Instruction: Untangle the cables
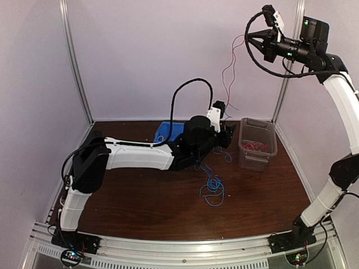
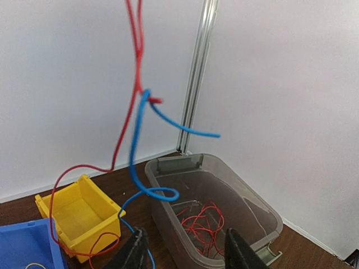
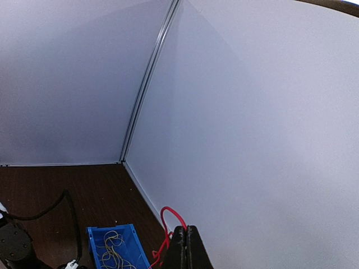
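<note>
R claw (image 3: 188, 231) clamped on red cable (image 2: 136, 67), hoisted high above grey bin (image 2: 168, 168). Blue cable (image 2: 137, 140) knotted to it above bin. L claw (image 2: 184, 236) fingers apart, just left of bin. Red strands (image 2: 202, 224) sorted into bin. Blue tangle (image 1: 213, 188) on tabletop (image 1: 140, 202) left of bin not done. Est. ~halfway.

Left arm (image 1: 137, 157), right arm (image 1: 345, 101): white shells on long links, black joints. Thick black cable (image 1: 178, 92) loops above left arm's wrist. Green lights (image 1: 305, 23) on right arm's wrist. Left gripper (image 2: 184, 232): black fingers. Small lit board (image 1: 70, 256) at left arm's base.
</note>
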